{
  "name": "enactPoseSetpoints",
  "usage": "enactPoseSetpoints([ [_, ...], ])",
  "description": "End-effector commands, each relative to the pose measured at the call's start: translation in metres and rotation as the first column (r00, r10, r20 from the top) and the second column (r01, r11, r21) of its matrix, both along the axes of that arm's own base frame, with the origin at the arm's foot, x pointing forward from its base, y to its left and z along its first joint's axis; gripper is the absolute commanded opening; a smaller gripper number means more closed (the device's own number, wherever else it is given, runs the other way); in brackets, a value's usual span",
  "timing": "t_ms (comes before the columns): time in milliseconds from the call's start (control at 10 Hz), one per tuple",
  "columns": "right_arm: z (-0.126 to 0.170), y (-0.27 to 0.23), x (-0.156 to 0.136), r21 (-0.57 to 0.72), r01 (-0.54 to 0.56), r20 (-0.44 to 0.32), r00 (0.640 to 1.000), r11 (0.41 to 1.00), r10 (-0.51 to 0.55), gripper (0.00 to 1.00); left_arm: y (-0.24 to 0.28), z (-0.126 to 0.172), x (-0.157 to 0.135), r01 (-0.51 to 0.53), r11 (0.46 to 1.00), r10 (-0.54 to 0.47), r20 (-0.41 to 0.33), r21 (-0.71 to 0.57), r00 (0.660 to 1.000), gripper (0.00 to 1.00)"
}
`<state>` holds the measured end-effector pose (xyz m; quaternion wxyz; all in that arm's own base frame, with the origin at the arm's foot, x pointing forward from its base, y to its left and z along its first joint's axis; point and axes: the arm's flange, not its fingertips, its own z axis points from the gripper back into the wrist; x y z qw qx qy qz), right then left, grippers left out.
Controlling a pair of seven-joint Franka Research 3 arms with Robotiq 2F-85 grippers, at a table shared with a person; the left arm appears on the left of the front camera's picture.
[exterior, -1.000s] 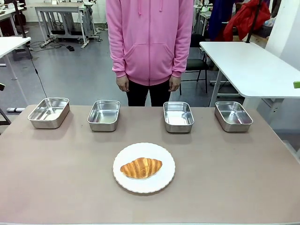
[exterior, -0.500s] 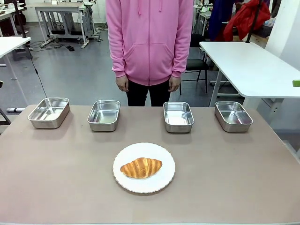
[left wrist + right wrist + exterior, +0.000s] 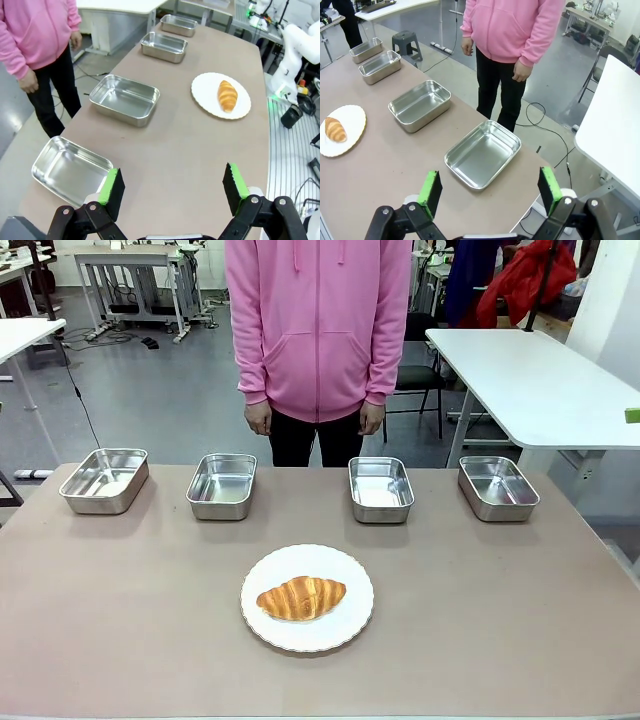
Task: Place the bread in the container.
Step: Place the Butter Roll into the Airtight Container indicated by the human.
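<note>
Bread (image 3: 301, 598) lies in the middle of the white plate (image 3: 345, 632), untouched. Beyond the plate four like steel containers (image 3: 221, 486) stand in one row; which one is meant I cannot tell. Left gripper (image 3: 170, 187) and right gripper (image 3: 490, 192) both hang well away from the plate, fingers spread wide, holding nothing. I judge the bread light, soft and flaky, easy to crush; better to take it gently across its thick middle, not at the thin tips.

Fingers spread wide, left gripper (image 3: 171, 183), right gripper (image 3: 489, 189)
</note>
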<state>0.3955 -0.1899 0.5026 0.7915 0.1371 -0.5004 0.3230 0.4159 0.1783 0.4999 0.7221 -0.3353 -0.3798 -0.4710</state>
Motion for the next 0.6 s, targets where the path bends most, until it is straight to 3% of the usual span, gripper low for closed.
enactPoseSetpoints([
  [0, 0.0064, -0.0019, 0.0007, 0.01, -0.024, 0.022, 0.999, 1.0, 0.024, 1.0, -0.009, -0.0007, -0.0035, -0.049, 0.998, 0.049, -0.003, -0.027, 0.999, 1.0],
  [500, 0.0016, -0.0014, 0.0001, 0.001, 0.003, 0.003, 1.0, 1.0, -0.003, 1.0, -0.0041, -0.0021, -0.0022, -0.022, 1.0, 0.022, -0.015, -0.012, 1.0, 1.0],
])
